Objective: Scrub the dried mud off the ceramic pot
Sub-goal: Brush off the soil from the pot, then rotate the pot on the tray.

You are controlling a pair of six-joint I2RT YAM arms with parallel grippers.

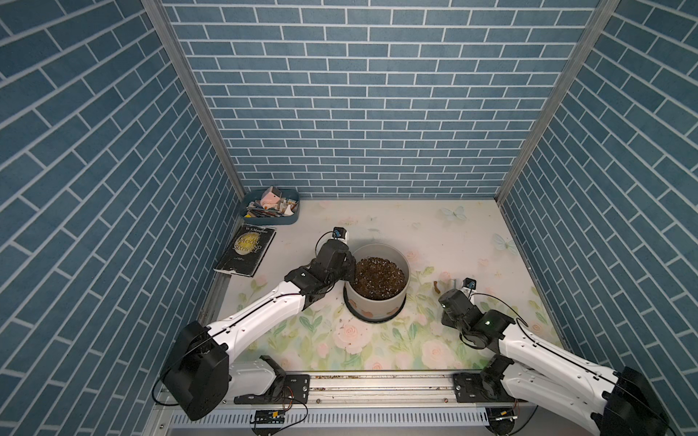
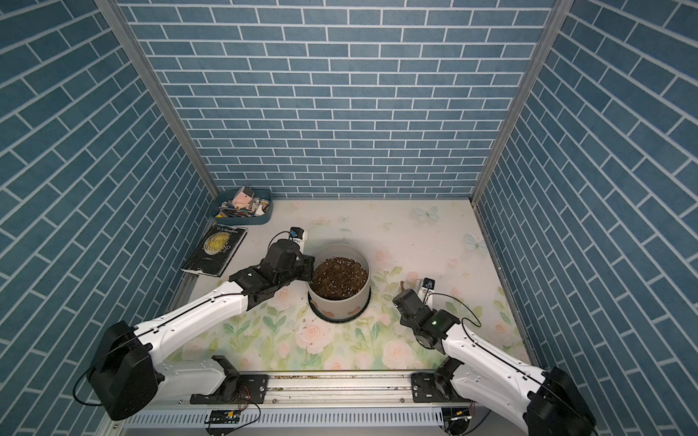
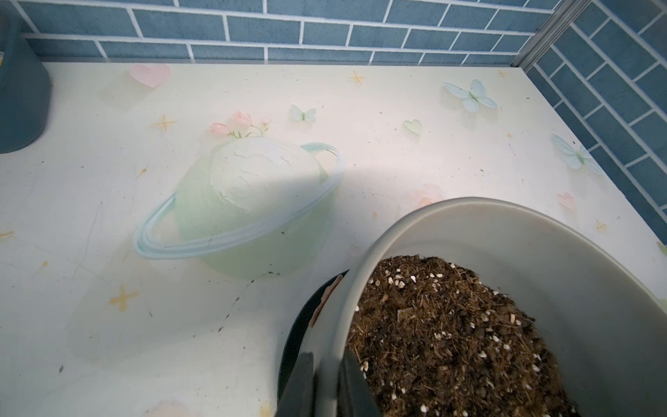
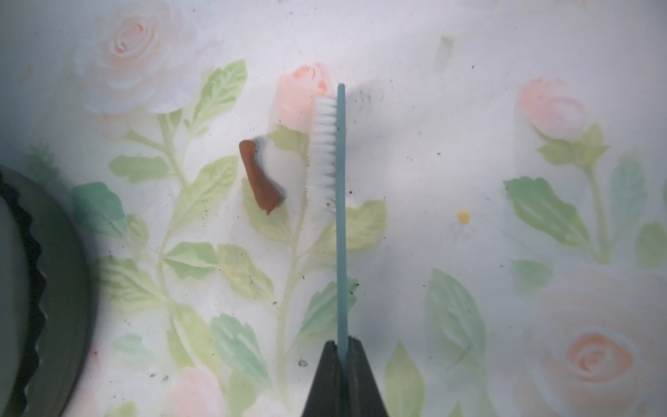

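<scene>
- pot (image 1: 377, 306): stands upright on its black saucer (image 3: 288, 343) about the middle of the desk (image 1: 472, 245). it is filled with dark speckled soil (image 1: 381, 277).
- left gripper (image 3: 329, 364): closed across the pot's rim on the side toward the desk's left edge, with one finger outside the wall and one inside over the soil. it appears to steady the pot.
- right gripper (image 4: 341, 346): clamped on the thin blue handle of a brush (image 4: 341, 234). the white bristles (image 4: 323, 155) face the pot's side, but the brush hangs over the desk toward its right edge, well apart from the pot.
- mud patches (image 1: 365, 311): tan blotches show low on the wall facing the desk's front edge in both top views. the left wrist view shows one more on the outer wall.
- mud flake (image 4: 260, 177): a loose brown piece lies on the desk just beside the bristles.
- progress, as judged: pot and brush are both in hand, and one flake seems to be off. the patches on the wall are left to scrub. the wall's far side is hidden.
</scene>
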